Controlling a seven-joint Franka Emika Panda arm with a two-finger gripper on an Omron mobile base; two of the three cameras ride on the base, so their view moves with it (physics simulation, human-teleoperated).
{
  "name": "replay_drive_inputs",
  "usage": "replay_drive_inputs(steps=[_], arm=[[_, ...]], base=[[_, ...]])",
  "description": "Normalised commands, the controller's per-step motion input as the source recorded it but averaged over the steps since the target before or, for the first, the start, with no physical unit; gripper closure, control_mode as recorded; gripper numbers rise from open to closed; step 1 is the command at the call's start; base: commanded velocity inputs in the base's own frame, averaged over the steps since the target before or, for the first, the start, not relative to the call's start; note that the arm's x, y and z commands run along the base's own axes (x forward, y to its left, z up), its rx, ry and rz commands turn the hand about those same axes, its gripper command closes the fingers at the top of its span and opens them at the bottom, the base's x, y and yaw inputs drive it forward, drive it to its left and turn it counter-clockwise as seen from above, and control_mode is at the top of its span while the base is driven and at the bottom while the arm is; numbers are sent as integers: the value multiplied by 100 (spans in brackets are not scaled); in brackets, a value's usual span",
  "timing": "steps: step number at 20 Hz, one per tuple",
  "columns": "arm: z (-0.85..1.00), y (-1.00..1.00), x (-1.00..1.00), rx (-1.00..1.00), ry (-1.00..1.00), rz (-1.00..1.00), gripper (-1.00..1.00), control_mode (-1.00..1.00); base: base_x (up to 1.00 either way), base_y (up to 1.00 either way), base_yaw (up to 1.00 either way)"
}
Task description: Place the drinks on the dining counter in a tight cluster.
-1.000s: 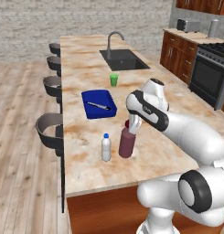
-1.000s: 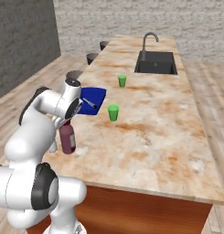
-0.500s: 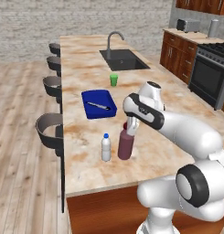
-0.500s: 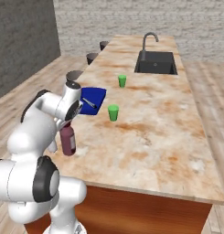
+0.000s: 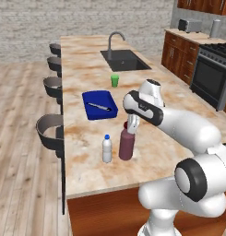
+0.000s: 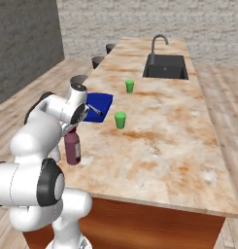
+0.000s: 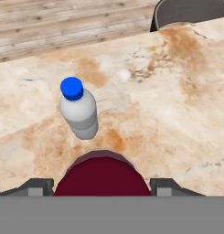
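Dining counter: long marbled island; sink + faucet at far end, stools along left side.
Arm: reaches over near-left part of counter, hand pointing down at the bottle.
Blue tray: mid-left of counter, a utensil in it; not part of job.
Wine bottle: maroon, upright on counter near the near-left edge, base on the stone.
Gripper: fingers either side of the maroon bottle's top, set wide; contact w/ bottle not clear, so can't say if it's gripped or just straddled.
Water bottle: small, clear, blue cap; stands just left of wine bottle, narrow gap between, not touching.
Green cups: two, one mid-counter, one farther toward sink; leave alone.
Step (my read): setting wine down beside water.
Doing it well: bottle should sit flat before letting go; open evenly, lift straight up so fingers don't drag the neck; avoid sideways swing toward water bottle, light, tips easy.
Wine bottle: the maroon one, just right of water bottle.
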Motion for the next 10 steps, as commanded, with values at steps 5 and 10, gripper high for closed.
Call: replay_drive_inputs(steps=[5, 10], arm=[[0, 0, 0, 0, 0, 0, -100, -100], [0, 0, 0, 0, 0, 0, -100, -100]], base=[[0, 0, 0], [0, 0, 0]])
